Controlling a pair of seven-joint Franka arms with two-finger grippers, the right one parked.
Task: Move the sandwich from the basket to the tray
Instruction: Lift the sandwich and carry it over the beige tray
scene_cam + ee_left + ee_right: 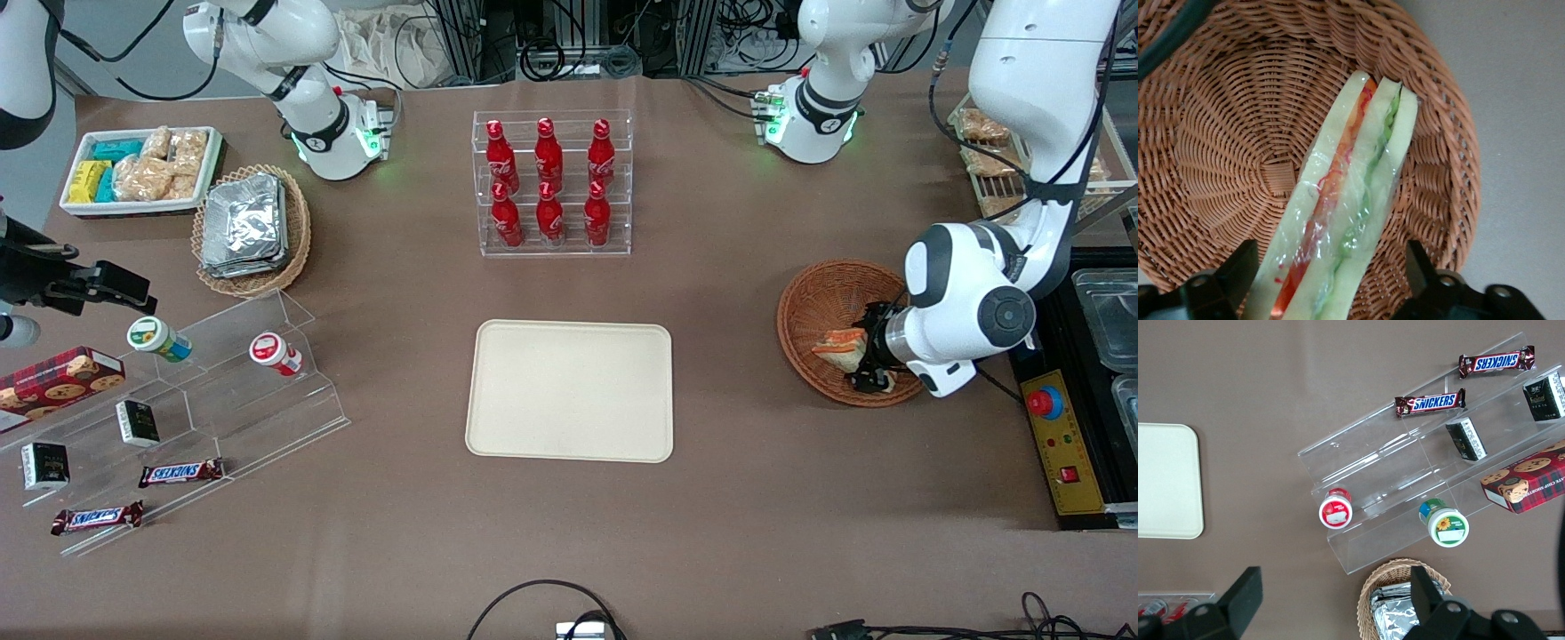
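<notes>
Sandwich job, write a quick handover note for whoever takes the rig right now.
Gripper: down inside the basket, fingers open, one on each side of the sandwich, not closed on it.
Sandwich: in the basket, standing on edge, clear wrap on.
Tray: mid-table, nothing on it.
Done: approach and straddle.
Left: close on the sandwich, lift it out, carry it to the tray, release.
</notes>
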